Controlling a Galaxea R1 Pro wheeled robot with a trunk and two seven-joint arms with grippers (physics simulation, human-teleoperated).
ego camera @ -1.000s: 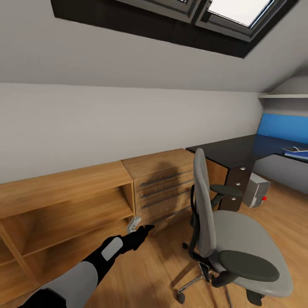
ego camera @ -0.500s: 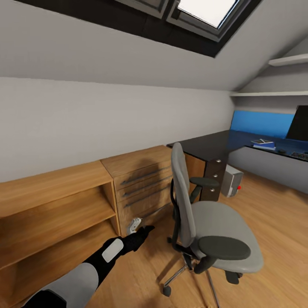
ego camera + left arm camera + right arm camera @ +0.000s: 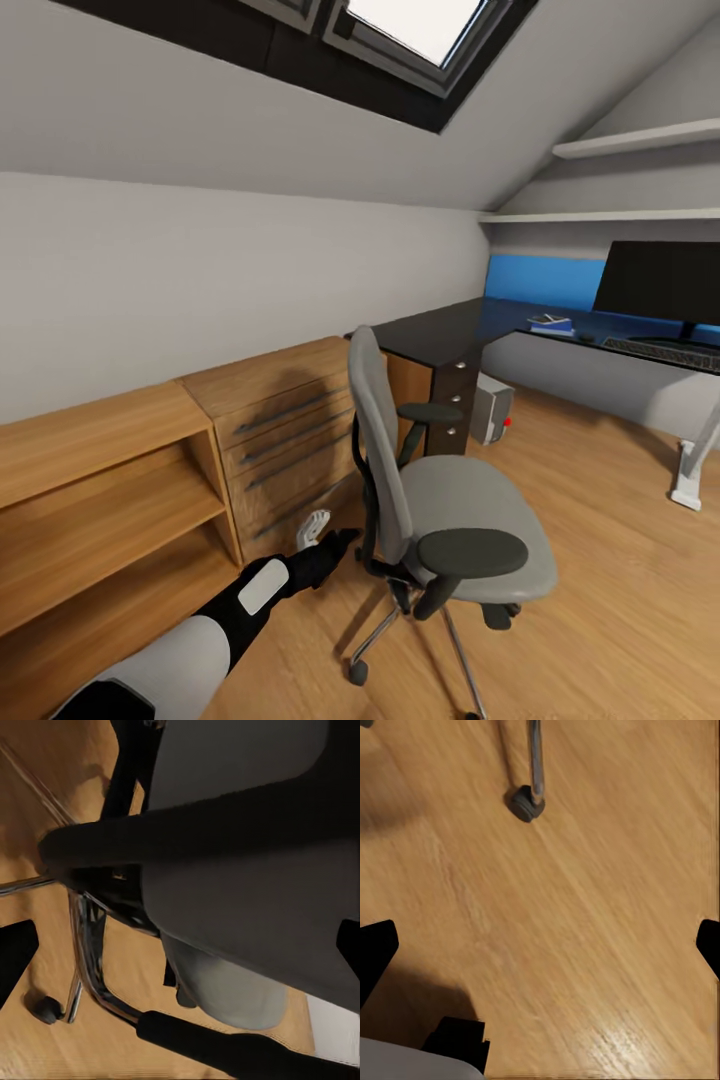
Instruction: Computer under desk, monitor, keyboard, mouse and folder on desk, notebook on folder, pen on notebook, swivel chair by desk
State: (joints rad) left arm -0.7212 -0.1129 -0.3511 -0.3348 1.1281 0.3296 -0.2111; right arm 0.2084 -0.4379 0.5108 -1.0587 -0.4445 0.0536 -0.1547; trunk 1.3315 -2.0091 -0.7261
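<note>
Though the chair (image 3: pixel 440 500) stands well out on the floor (image 3: pixel 620 560), away from the desk (image 3: pixel 440 335), much of the desk work looks done. The monitor (image 3: pixel 660 282) stands on the far wing of the top, the keyboard (image 3: pixel 665 350) lies in front of it along the front edge, and a small dark thing beside the keyboard may be the mouse, though it is too small to be sure. Near the desk's inner corner, at the front edge, lies a flat blue-and-pale stack (image 3: pixel 550 323), probably folder and notebook; a pen cannot be made out. The computer (image 3: pixel 492 408) sits on the floor under the desk by the drawer unit. The chair seat is bare. What seems left is bringing the chair to the desk.

The left gripper (image 3: pixel 318 528) hangs low beside the chair's back, in front of the wood dresser (image 3: pixel 280 410); its fingers stand apart and hold nothing, though the left wrist view looks close onto the chair's armrest and seat. In the right wrist view the right gripper's (image 3: pixel 540 945) fingertips (image 3: pixel 376 949) sit at opposite edges, wide apart and empty, over bare floor near a caster (image 3: pixel 525 802).
</note>
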